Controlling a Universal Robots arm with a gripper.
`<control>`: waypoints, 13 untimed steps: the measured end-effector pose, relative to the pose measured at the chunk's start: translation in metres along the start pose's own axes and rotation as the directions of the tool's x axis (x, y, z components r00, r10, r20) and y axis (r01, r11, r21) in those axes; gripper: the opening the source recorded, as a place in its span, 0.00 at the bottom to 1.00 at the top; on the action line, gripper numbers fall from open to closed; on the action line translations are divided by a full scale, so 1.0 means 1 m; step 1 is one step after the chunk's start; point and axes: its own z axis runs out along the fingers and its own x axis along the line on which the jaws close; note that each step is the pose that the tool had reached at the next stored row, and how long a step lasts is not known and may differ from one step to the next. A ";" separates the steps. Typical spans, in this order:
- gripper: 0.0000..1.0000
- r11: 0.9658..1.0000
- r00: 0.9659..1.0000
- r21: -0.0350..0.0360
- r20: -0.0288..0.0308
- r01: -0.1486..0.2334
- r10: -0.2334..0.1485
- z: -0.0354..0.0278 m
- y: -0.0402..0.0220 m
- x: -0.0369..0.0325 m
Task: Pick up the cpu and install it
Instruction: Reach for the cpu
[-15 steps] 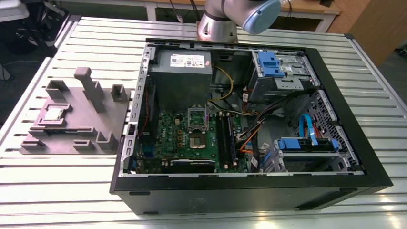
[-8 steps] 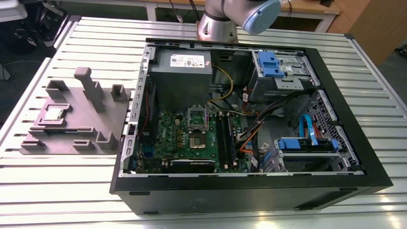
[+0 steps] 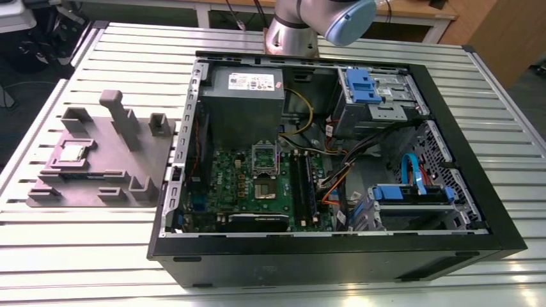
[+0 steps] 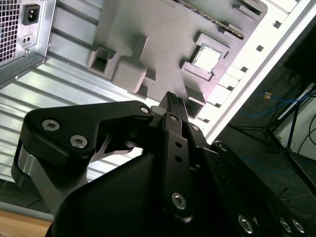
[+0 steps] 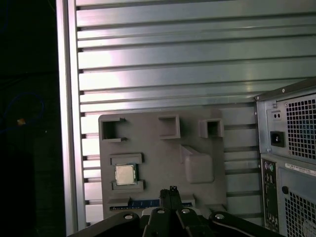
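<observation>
Silver cpu in jig; pincer clr.

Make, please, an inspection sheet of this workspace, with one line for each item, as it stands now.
Surface: slatted metal table, carrying a grey fixture and an open computer case.
Job's things: cpu lies flat in a pocket of the fixture, not gripped; green motherboard sits inside the case.
Clutter: a RAM stick in the fixture beside the cpu.
Grippers: end effector shut, holding nothing, over the fixture close to the cpu in the first wrist view.
Cables: yellow, orange, blue and black cables inside the case.
Surroundings: wooden desk behind the arm's base.
</observation>
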 end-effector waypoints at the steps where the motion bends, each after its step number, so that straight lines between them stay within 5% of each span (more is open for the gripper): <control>1: 0.10 1.000 1.000 0.000 0.000 0.000 0.000 0.0001 0.0000 0.0001; 7: 0.10 1.000 1.000 0.000 0.000 0.000 0.000 0.0005 -0.0002 0.0029; 13: 0.10 1.000 1.000 0.000 0.000 0.000 0.000 0.0013 -0.0011 0.0131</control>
